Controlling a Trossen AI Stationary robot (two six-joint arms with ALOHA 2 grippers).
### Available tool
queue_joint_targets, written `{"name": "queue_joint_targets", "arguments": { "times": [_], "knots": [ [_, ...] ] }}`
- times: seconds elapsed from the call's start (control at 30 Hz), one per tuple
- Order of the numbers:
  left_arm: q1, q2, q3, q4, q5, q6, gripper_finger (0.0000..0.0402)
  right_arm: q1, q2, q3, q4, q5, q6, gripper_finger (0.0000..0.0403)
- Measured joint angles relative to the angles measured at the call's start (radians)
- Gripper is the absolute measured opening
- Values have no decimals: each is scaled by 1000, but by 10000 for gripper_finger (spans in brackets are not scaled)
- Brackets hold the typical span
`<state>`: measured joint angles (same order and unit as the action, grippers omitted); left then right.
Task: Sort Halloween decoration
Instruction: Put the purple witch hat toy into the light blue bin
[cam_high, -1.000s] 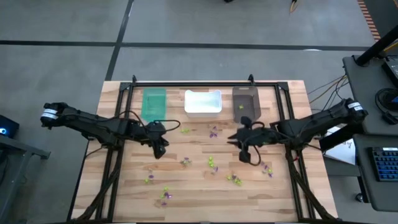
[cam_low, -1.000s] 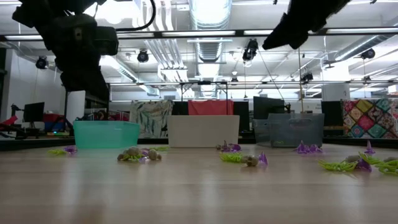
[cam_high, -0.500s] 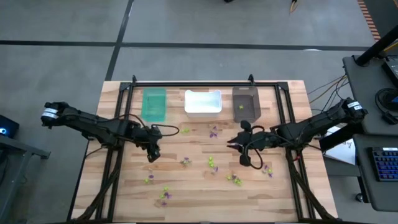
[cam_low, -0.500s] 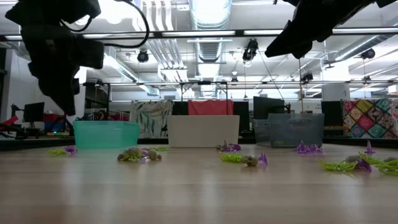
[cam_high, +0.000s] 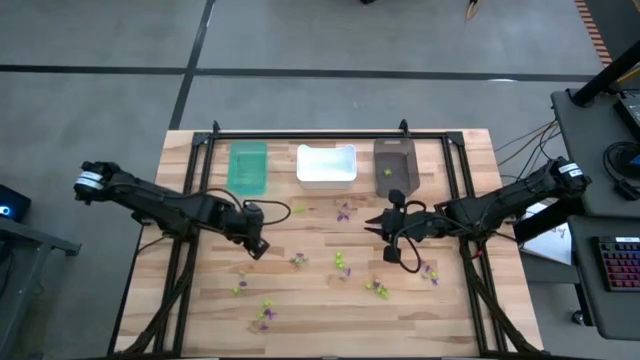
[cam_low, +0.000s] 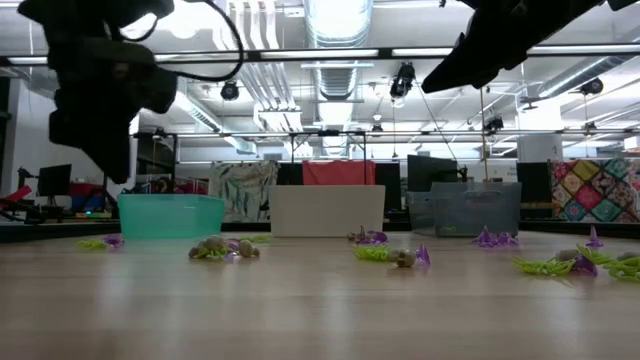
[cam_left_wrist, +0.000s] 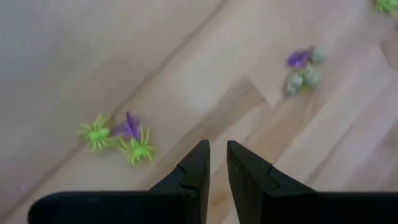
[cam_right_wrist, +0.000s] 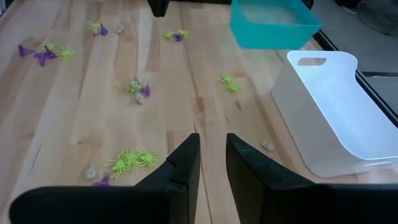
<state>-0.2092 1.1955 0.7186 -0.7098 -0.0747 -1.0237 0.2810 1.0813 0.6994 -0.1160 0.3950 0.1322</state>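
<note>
Open bare wood between scattered trinkets (cam_high: 341, 262) mid-table; three bins (cam_high: 326, 165) walling the far edge.
</note>
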Motion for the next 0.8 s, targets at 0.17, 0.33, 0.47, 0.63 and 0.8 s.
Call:
{"name": "queue_joint_targets", "arguments": {
  "times": [0.17, 0.33, 0.47, 0.63, 0.8],
  "knots": [
    [0, 108, 66, -29, -31, 44, 38, 0, 0, 0, 1, 0, 17, 68],
    [0, 226, 122, -139, -37, 36, 38, 0, 0, 0, 1, -1, 33, 68],
    [0, 299, 160, -248, -82, 34, 38, 0, 1, 0, 1, -1, 51, 68],
    [0, 329, 170, -251, -107, 53, 57, 0, 1, 0, 1, -1, 58, 68],
    [0, 330, 168, -251, -148, 46, 95, 0, 1, 0, 1, -1, 67, 68]
  ]
}}
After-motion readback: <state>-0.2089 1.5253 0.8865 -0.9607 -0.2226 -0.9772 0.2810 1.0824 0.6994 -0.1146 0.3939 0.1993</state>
